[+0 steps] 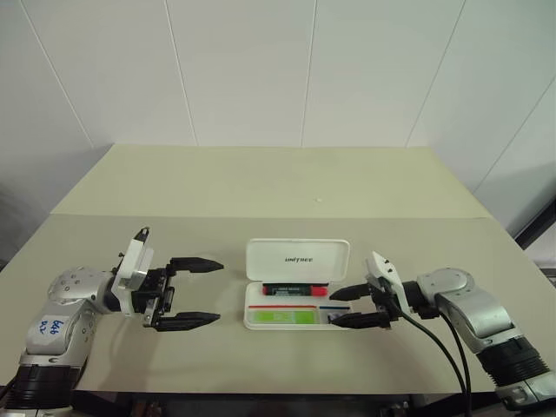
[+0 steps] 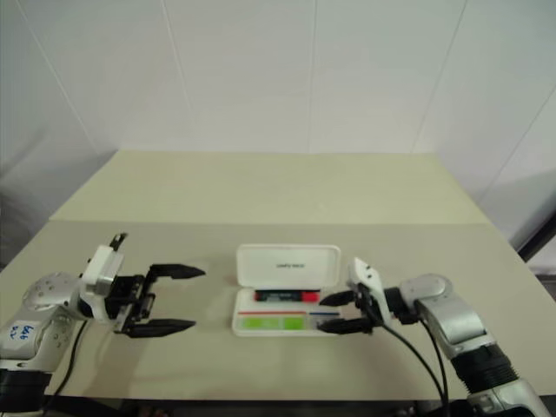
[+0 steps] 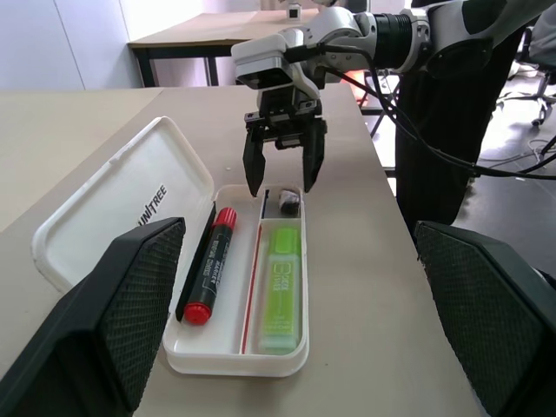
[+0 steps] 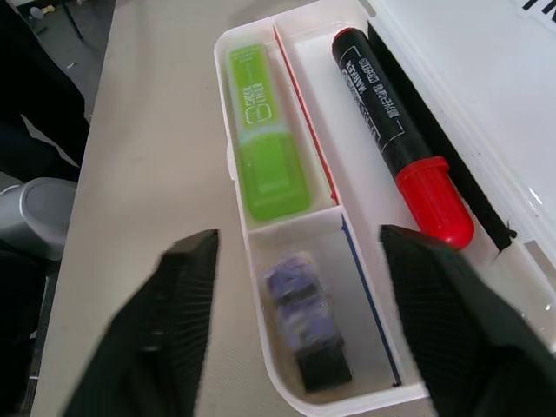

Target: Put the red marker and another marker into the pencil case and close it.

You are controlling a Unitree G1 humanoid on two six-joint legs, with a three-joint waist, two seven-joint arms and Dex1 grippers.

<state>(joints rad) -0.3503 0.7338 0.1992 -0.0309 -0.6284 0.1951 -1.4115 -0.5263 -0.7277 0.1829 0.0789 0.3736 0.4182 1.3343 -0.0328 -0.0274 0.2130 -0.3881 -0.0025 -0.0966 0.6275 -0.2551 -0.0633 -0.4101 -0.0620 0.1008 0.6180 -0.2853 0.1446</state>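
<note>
**Closing the lid is the step left, and it carries the risk**

Inspecting the counter (image 1: 287, 182), you will find the pencil case (image 1: 297, 259) lying open between the two arms, its lid tilted up on the far side. The red marker (image 3: 210, 263) lies in the compartment next to the lid hinge. The light green marker (image 3: 281, 287) lies flat in the long compartment on the near side. A small dark object (image 4: 306, 326) sits in the short compartment at the case's right end; what it is cannot be told.

The right tool (image 1: 351, 306) hangs with its fingers spread and empty just over that right end of the tray. The left tool (image 1: 193, 292) stands spread and empty too, well apart from the case on its left side.

By my judgement both markers are stowed and only the closing remains. Risks to note:

- The case is light and unsecured; a push on the lid from one side may slide or spin it across the counter rather than fold the lid.
- The right tool's fingers sit low over the tray; a careless withdrawal could catch the rim and tip the contents out.
- The red marker lies close to the hinge; if it rides up, the lid may not shut fully.
</note>
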